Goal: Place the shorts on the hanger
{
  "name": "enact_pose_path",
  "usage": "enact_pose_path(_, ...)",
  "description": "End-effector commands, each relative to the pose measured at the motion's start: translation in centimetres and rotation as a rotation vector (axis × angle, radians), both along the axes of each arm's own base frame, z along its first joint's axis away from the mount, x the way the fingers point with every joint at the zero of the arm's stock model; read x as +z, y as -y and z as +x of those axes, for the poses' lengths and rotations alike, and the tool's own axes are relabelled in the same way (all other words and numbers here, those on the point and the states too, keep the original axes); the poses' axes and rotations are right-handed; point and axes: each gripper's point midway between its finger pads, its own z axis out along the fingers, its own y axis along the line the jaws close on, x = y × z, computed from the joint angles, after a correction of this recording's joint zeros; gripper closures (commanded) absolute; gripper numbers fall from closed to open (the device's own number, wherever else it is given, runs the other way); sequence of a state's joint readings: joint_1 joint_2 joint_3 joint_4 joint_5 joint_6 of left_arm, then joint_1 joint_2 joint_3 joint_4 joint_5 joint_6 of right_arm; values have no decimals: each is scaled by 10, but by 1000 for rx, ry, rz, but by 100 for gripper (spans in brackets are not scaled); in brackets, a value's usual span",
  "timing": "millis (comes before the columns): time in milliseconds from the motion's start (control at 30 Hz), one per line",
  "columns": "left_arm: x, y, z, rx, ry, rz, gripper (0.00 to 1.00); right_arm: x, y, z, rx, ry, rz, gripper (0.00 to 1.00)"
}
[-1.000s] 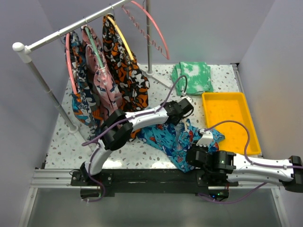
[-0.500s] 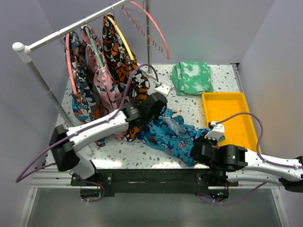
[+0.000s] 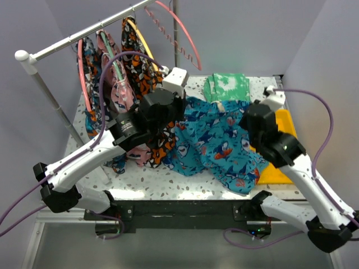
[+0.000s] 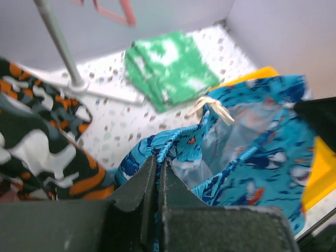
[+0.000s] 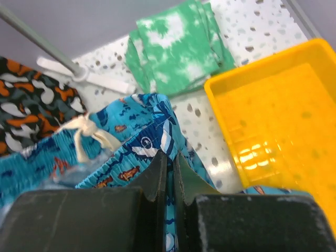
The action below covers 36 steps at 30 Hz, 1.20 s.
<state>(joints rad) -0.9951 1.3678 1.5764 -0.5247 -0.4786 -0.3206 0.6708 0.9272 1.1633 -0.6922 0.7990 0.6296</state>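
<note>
The turquoise shorts (image 3: 216, 140) with sharks and fish hang spread between my two grippers above the table. My left gripper (image 3: 175, 106) is shut on the left end of the waistband (image 4: 173, 144). My right gripper (image 3: 247, 115) is shut on the right end of the waistband (image 5: 157, 134). The white drawstring (image 5: 84, 134) dangles between them and also shows in the left wrist view (image 4: 212, 107). The coral-pink hanger (image 3: 182, 31) hangs empty at the right end of the rail, above and behind the shorts.
A clothes rail (image 3: 78, 36) at the back left carries several hangers with patterned shorts (image 3: 143, 73). A folded green-white tie-dye cloth (image 3: 229, 89) lies at the back. A yellow tray (image 3: 280, 120) sits at the right, partly under my right arm.
Both grippers have risen from the table and moved apart, lifting the shorts and stretching the waistband open. The left arm swung up toward the rail; the right arm rose over the tray.
</note>
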Motion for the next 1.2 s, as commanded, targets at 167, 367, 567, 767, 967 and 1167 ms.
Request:
enact_pose_path(167,154,11,9,-22,283,-312,100,184,-36,64,246,338,196,100)
enact_pose_path(367,189,2,-4,-59,340,-392,100,263,-46,59,306,491,275,100)
enact_pose_path(567,181,0,-11,-79,324,-396,100,252,-43,58,294,468,274,100)
enact_pose_path(767,106,15,-10,-99,181,-330,100,125,-31,56,195,246,259,100)
enact_pose_path(967,-60,31,-34,-170,-81,-204,100,-77,5,-5,69,-25,259,100)
enact_pose_path(1167,-188,18,-68,-155,-292,-85,100,-172,1,-65,87,-184,432,99)
